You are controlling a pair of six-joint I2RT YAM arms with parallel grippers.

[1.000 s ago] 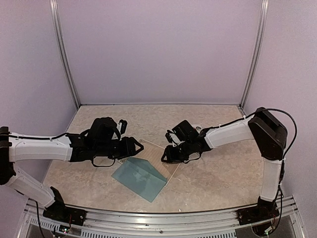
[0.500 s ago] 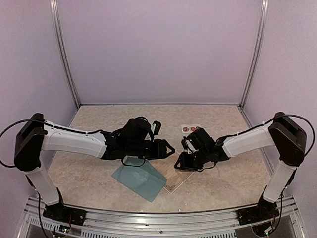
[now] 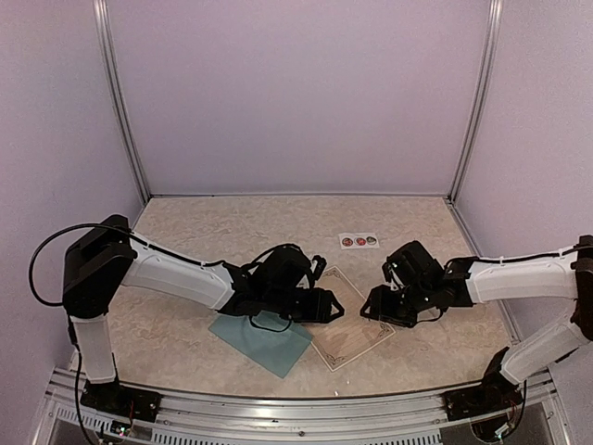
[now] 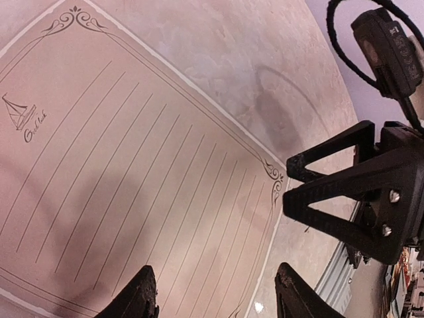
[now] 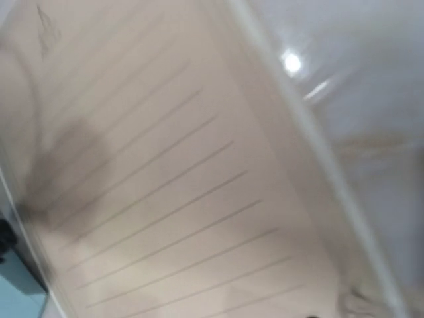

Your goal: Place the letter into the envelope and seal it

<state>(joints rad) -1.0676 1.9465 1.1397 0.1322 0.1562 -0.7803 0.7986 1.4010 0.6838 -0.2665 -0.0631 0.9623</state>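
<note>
The left fingers (image 3: 324,306), partly open and empty, hover over the letter (image 3: 357,336). It lies flat on the surface (image 3: 417,241), reaching across to the right fingers (image 3: 373,306), whose opening I cannot tell. The envelope (image 3: 269,341) lies just left of the left fingers.

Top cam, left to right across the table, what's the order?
envelope → left tool → right tool. The letter spans the gap under both tools and the stickers sit beyond it, so both are left out.
</note>
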